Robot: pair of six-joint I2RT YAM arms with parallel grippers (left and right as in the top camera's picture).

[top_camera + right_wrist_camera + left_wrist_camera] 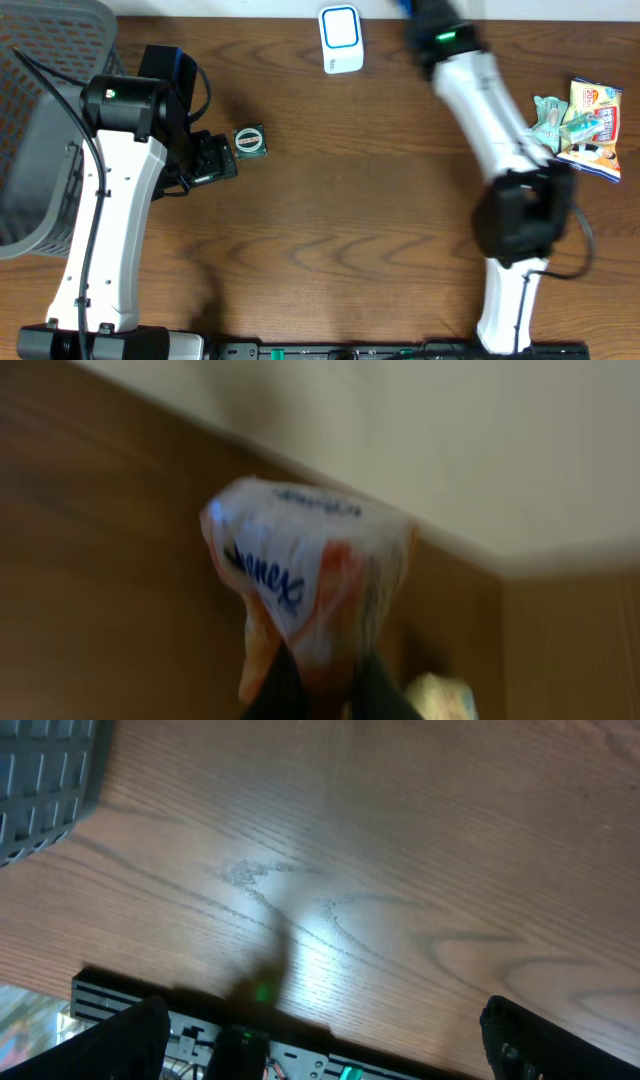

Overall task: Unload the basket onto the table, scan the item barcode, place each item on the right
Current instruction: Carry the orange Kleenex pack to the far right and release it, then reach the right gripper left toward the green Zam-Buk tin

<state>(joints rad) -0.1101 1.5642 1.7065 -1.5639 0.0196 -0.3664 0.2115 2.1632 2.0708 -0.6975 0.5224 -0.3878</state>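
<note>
A soft tissue pack [300, 560], white with blue lettering and orange, is pinched at its lower end by my right gripper [325, 665], which is shut on it and holds it up in the air; the view is blurred. In the overhead view the right arm [480, 95] reaches to the table's far edge, its gripper cut off by the frame's top, just right of the white scanner [341, 38] with its blue-rimmed face. My left gripper [325, 1050] is open over bare wood, with nothing between its fingers [120, 1040]. From above, the left gripper [215, 158] sits beside a small square tin [248, 141].
A grey mesh basket [40, 120] stands at the far left. Colourful snack packets [590, 125] and a teal packet [548, 118] lie at the right edge. A pale packet [440, 695] shows low in the right wrist view. A black rail [400, 350] runs along the front edge.
</note>
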